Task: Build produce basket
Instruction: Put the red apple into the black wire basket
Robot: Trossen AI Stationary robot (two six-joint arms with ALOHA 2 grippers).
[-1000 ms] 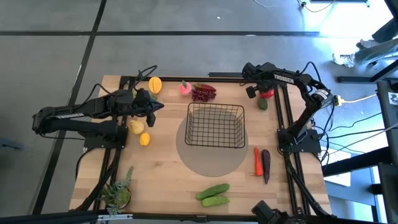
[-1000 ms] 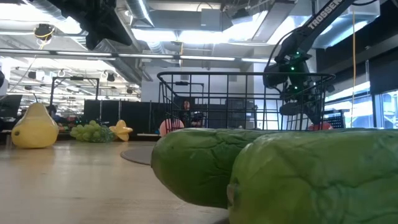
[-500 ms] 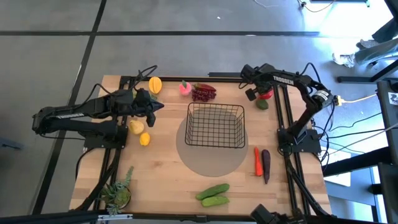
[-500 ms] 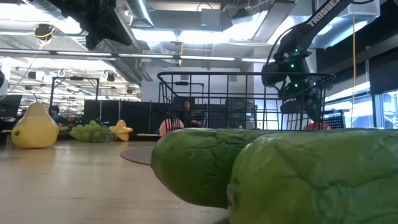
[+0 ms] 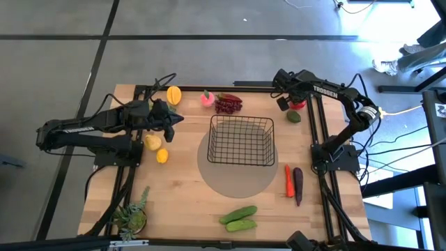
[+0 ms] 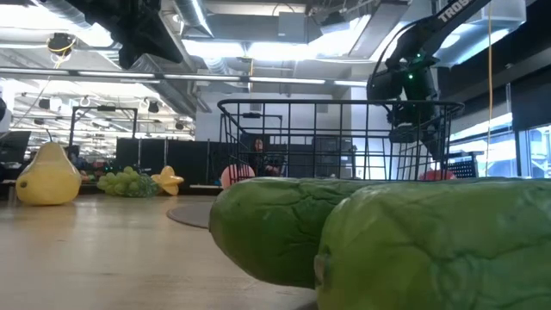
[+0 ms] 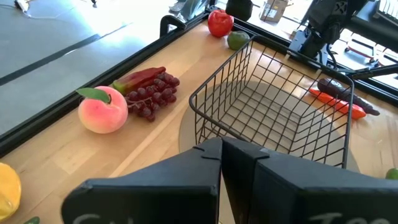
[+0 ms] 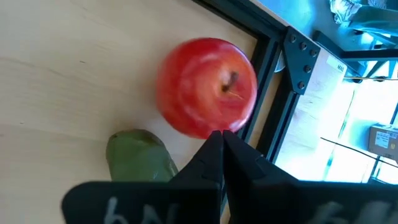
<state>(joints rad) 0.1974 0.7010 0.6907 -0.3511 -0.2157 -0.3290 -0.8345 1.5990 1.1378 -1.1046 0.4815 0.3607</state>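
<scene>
The basket [image 5: 242, 141] sits empty mid-desk. The red apple [image 8: 207, 86] lies near the far right corner. The right hand [image 5: 283, 102], fingers pressed together, has lifted a little above it, holding nothing. The left hand [image 5: 171, 118] waits, pressed together too.

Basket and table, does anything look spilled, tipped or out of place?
Nothing stands out. The basket sits upright and empty on its round mat, and the produce lies around it on the table, none tipped or spilled.
</scene>
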